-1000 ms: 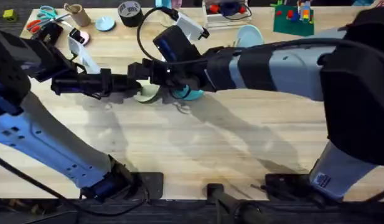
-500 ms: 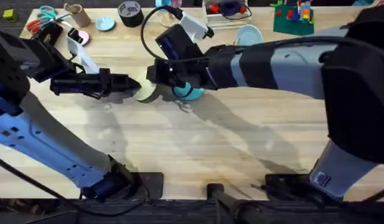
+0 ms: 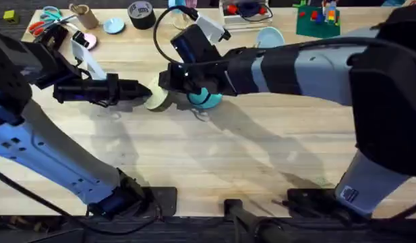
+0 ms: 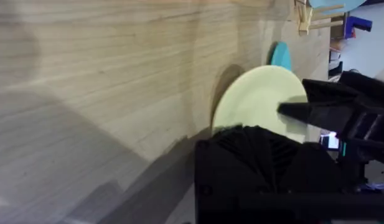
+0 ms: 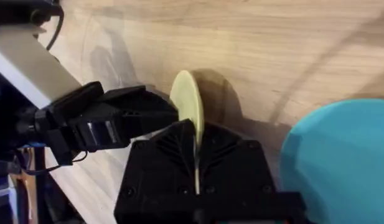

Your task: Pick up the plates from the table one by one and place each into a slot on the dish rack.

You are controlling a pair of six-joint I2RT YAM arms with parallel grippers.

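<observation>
Yellow plate (image 3: pixel 157 101) on edge between right end effector (image 3: pixel 168 86) fingers.

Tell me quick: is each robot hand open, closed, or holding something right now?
Left hand: closed, at the plate's edge.
Right hand: closed on the pale yellow plate, holding it on edge.

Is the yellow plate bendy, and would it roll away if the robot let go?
The yellow plate is probably stiff: the right gripper pinches it at one edge and it shows no bend. It looks thin, so it is likely light. It is round and held on edge over the table, so it might roll a little or tip flat if released.
</observation>
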